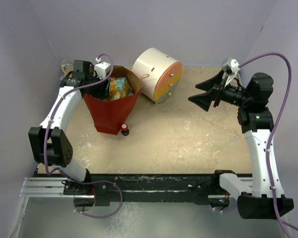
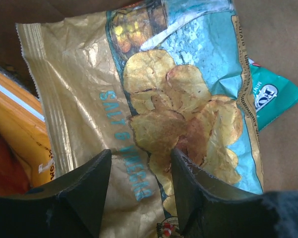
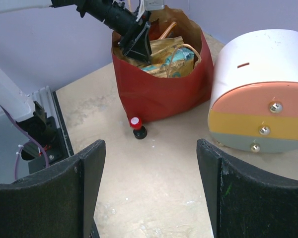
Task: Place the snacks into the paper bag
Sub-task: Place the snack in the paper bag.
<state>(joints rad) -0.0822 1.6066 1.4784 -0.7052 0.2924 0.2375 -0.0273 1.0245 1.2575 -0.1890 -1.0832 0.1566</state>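
Note:
The red paper bag (image 1: 111, 113) stands at the back left, also seen in the right wrist view (image 3: 164, 94), with several snacks (image 1: 118, 89) inside. My left gripper (image 1: 102, 87) reaches into its mouth; its jaws are open (image 2: 139, 157) just above a tan-brown and teal chip packet (image 2: 154, 99), holding nothing. A teal packet (image 2: 277, 96) and an orange packet (image 2: 20, 124) lie beside it in the bag. My right gripper (image 1: 198, 95) is open and empty (image 3: 150, 148), raised over the right side of the table.
A tiny dark bottle with a red cap (image 1: 124, 130) stands on the table against the bag's front, also in the right wrist view (image 3: 137, 127). A cream cylindrical drawer unit (image 1: 156, 74) sits right of the bag at the back. Lilac walls close in the table.

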